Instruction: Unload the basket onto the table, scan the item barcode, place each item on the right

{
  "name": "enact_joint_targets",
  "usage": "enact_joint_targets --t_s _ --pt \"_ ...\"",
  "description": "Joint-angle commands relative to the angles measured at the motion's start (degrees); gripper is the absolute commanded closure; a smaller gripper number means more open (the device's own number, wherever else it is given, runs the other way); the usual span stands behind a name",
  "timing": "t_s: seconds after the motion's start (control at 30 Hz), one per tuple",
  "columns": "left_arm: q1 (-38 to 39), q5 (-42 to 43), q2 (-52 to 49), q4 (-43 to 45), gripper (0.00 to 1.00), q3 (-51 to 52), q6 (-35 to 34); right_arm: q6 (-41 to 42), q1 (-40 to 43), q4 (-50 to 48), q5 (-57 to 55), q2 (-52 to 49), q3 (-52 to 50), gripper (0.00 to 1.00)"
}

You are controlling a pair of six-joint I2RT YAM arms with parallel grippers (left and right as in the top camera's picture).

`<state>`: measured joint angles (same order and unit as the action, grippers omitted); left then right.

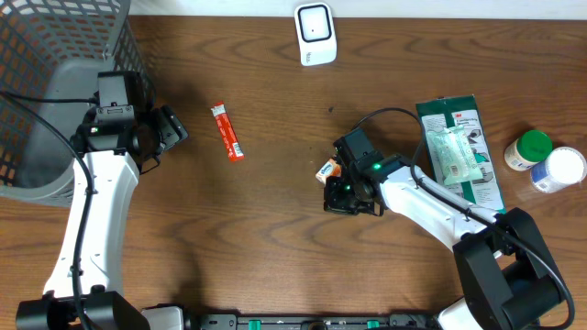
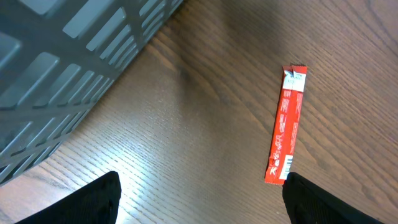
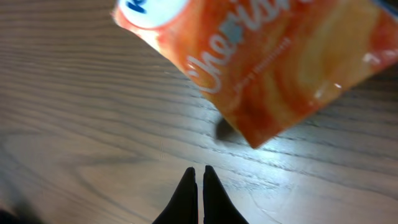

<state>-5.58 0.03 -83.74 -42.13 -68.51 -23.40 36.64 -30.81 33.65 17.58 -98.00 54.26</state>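
Note:
A small orange snack packet (image 1: 326, 171) lies on the wooden table just left of my right gripper (image 1: 337, 181). In the right wrist view the orange packet (image 3: 273, 56) fills the top, one corner lifted slightly off the wood, a short way beyond the right gripper (image 3: 199, 173). Its fingers are shut together with nothing between them. A red stick packet (image 1: 227, 131) lies right of my left gripper (image 1: 176, 131). The left gripper (image 2: 199, 190) is open and empty; the red stick packet (image 2: 286, 124) ends next to its right finger. A white scanner (image 1: 315, 34) stands at the back edge.
A grey mesh basket (image 1: 55, 82) fills the back left corner, close behind the left arm. At the right lie a green card packet with a clear bag on it (image 1: 459, 151), a green-lidded bottle (image 1: 529, 149) and a white-lidded bottle (image 1: 559, 170).

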Motion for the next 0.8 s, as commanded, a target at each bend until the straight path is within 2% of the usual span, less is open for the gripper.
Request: enact_joint_targets --t_s 0.0,0.17,0.4,0.77 --pt "-0.5 -0.7 0.7 -0.1 0.16 -0.3 -0.5 -0.4 0.4 2.0 -6.6 1.4 0.3 0.99" --pt "-0.5 -0.7 0.7 -0.1 0.16 -0.3 -0.5 -0.3 0.7 5.8 -12.2 1.3 0.3 0.99" --pt "-0.5 -0.7 0.7 -0.1 0.16 -0.3 -0.5 1.9 0.2 4.0 -19.1 1.3 0.0 0.99" --pt "-0.5 -0.7 0.7 -0.1 0.16 -0.3 -0.5 2.8 -2.2 -2.4 -14.3 1.3 0.0 0.99"
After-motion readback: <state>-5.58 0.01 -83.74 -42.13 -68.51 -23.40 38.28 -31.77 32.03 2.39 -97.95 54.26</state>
